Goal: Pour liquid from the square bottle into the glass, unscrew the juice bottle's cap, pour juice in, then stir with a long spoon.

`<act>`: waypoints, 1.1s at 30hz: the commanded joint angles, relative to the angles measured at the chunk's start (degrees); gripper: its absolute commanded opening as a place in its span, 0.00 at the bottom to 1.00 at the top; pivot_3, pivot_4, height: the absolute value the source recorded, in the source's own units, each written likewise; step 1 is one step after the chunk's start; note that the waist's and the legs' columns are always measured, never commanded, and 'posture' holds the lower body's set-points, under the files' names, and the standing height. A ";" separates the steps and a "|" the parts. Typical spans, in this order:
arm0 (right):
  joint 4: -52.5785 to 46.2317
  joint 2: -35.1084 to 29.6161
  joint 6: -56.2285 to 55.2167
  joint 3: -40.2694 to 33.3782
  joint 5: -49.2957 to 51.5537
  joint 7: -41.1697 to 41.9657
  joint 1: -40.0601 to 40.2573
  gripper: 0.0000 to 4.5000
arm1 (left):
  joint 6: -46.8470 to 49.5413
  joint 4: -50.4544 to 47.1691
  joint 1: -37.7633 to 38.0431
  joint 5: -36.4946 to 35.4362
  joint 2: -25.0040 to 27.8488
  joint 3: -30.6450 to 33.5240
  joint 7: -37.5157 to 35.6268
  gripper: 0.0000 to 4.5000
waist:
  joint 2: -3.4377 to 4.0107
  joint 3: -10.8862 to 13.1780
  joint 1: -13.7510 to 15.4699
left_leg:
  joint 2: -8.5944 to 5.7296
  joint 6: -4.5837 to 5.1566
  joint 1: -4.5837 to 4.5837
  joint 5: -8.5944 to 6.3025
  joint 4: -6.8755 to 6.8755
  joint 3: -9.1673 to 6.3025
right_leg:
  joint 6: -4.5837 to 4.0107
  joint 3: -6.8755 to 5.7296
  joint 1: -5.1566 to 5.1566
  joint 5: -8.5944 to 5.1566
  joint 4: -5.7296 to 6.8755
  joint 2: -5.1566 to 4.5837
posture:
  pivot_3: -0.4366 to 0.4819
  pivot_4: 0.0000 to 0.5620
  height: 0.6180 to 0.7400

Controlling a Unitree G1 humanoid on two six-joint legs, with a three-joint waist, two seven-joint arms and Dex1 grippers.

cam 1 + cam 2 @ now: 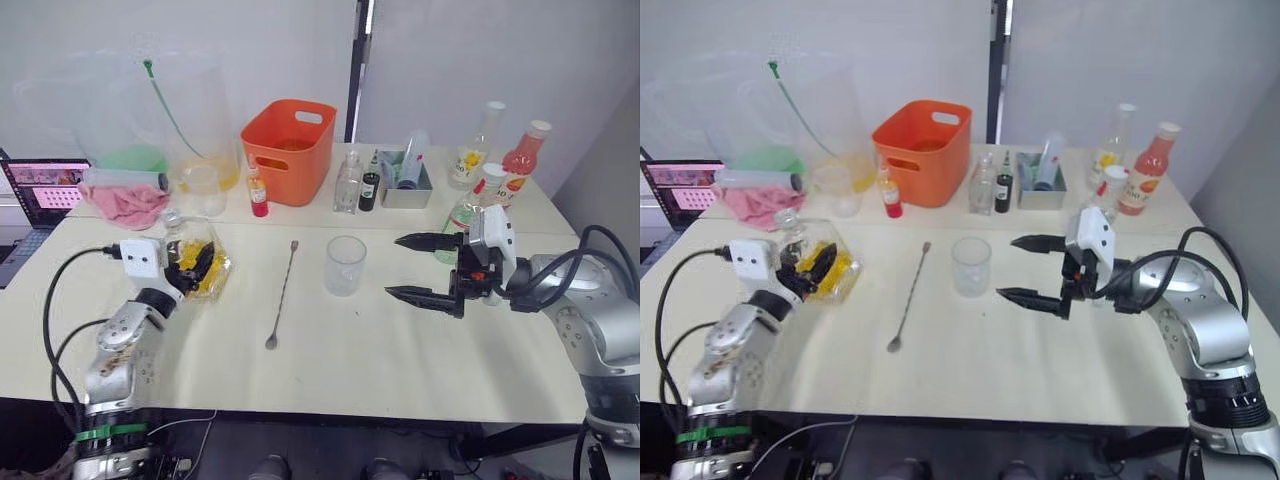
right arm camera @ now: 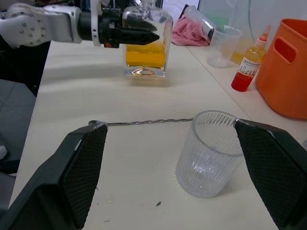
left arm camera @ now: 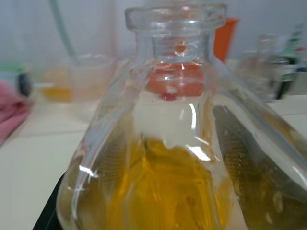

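Left claw (image 2: 144,34) is clamped on the square bottle (image 1: 197,262), lifted at the counter's (image 1: 400,350) left. Right claw (image 1: 425,268) gapes beside the empty glass (image 1: 345,264). I worry the slick glass sides slip mid-tilt (liquid spills short).

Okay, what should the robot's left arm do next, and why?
Probably carry the square bottle toward the glass. The left gripper is shut on it, it is off the table, and the glass looks empty.
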 commanded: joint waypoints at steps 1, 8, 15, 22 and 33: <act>-1.43 -0.93 0.18 -1.99 0.97 -0.17 -0.05 1.00 | 2.43 -10.39 1.93 -4.23 4.98 -2.04 -9.00 0.62 | 0.01 0.00 0.01 | 0.00 0.02 0.00 -0.01 0.01 0.01 | 0.01 0.01 0.03 0.01 -0.03 0.00 | 0.48 0.27 1.00; -4.93 -2.11 1.99 -4.79 2.25 -1.55 3.61 1.00 | 6.30 -14.99 2.15 -9.61 8.74 -7.60 -21.60 0.62 | 0.04 0.02 -0.28 | 0.08 0.04 0.04 -0.01 -0.03 0.05 | 0.01 0.04 0.01 0.01 -0.03 0.06 | 0.48 0.27 1.00; -8.81 -4.10 3.38 -8.18 3.07 -4.17 7.72 1.00 | 2.77 -7.41 -6.12 -3.97 7.12 -18.56 -32.49 0.62 | 0.04 0.02 -0.15 | 0.06 0.04 0.05 -0.02 0.04 0.07 | 0.01 0.03 0.10 0.00 -0.05 0.06 | 0.48 0.27 1.00; -11.57 -5.91 4.83 -11.69 4.40 -6.07 10.61 1.00 | -3.03 3.72 -14.13 -0.63 0.48 -24.86 -40.35 0.62 | 0.05 0.02 -0.35 | 0.06 0.06 0.04 -0.01 0.08 0.08 | 0.01 0.02 0.09 0.00 -0.01 0.06 | 0.48 0.27 1.00; -14.83 -7.40 6.85 -14.53 5.84 -8.97 13.18 1.00 | -11.19 17.88 -18.06 5.47 -5.01 -27.99 -47.30 0.62 | 0.05 0.02 -0.31 | 0.04 0.11 0.04 -0.03 0.20 0.07 | 0.02 0.01 0.15 0.01 0.02 0.06 | 0.48 0.27 1.00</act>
